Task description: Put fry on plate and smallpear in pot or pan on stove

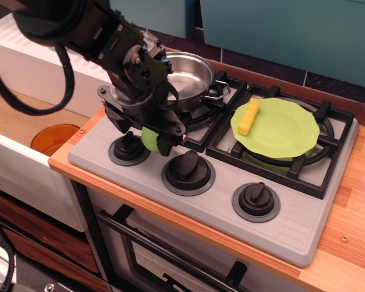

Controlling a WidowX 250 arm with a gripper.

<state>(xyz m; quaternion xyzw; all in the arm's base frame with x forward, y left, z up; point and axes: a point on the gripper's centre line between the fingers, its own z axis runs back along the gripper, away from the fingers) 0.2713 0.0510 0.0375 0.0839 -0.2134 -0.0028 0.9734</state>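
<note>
The yellow fry (pixel 248 117) lies on the left part of the lime-green plate (pixel 289 131), which sits on the right burner of the grey stove (pixel 304 225). The steel pot (pixel 188 72) stands on the left burner and looks empty. The smallpear (pixel 148 140) sits on the front panel between the left and middle knobs. My gripper (pixel 151 143) is lowered over it, with black fingers (pixel 167 140) on either side. The jaws look open around the pear, and most of the pear is hidden by them.
Three black knobs (pixel 255 201) line the front panel. A white sink with an orange bowl (pixel 55 139) lies to the left, below counter level. The wooden counter (pixel 353 207) runs along the right. A teal wall stands behind the stove.
</note>
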